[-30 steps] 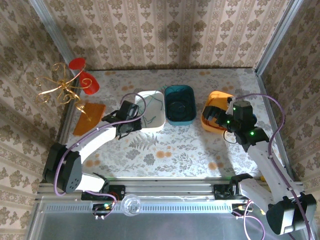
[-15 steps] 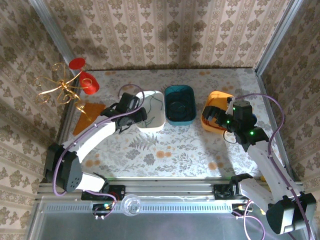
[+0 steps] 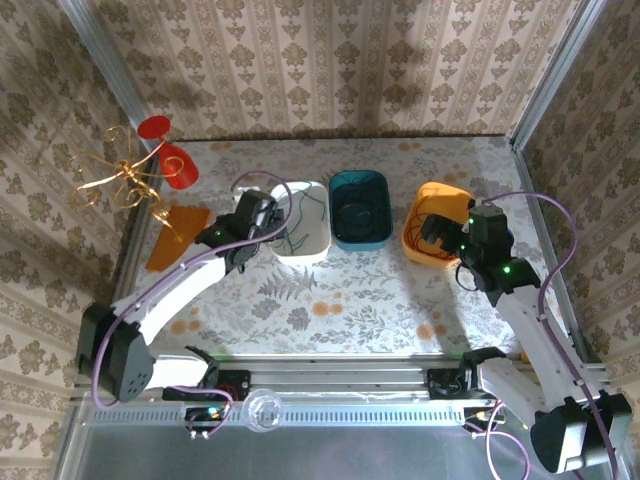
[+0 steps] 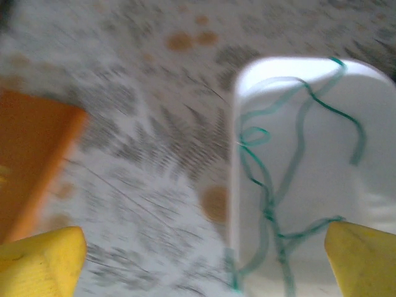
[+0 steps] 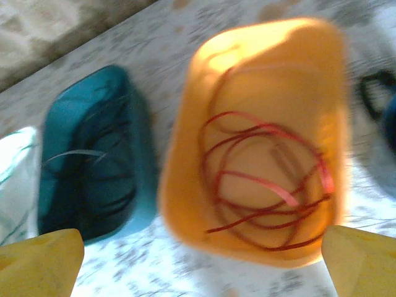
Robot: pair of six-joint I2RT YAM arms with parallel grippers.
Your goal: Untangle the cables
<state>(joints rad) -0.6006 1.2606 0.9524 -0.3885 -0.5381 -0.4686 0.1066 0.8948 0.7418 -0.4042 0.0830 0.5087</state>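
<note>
The green cable (image 4: 272,185) lies loose in a white tray (image 4: 234,185), seen from above as a thin green cable (image 3: 303,213) in the white tray (image 3: 318,250). My left gripper (image 4: 201,266) is open and empty above that tray's left rim; the top view shows the left gripper (image 3: 272,232) there. The dark cable (image 5: 93,179) rests in a teal tray (image 5: 145,154). The red cable (image 5: 266,179) is coiled in an orange tray (image 5: 179,204). My right gripper (image 5: 201,266) hovers open over that tray's near edge, the right gripper (image 3: 440,232) holding nothing.
The teal tray (image 3: 385,238) stands between the white one and the orange tray (image 3: 412,250). A gold wire ornament, a red goblet and a flat orange piece (image 3: 180,235) stand at the back left. Metal posts and patterned walls close in the table.
My left gripper has opened from shut and shifted slightly left over the white tray. The right gripper has drawn back a little to the right, still open.
</note>
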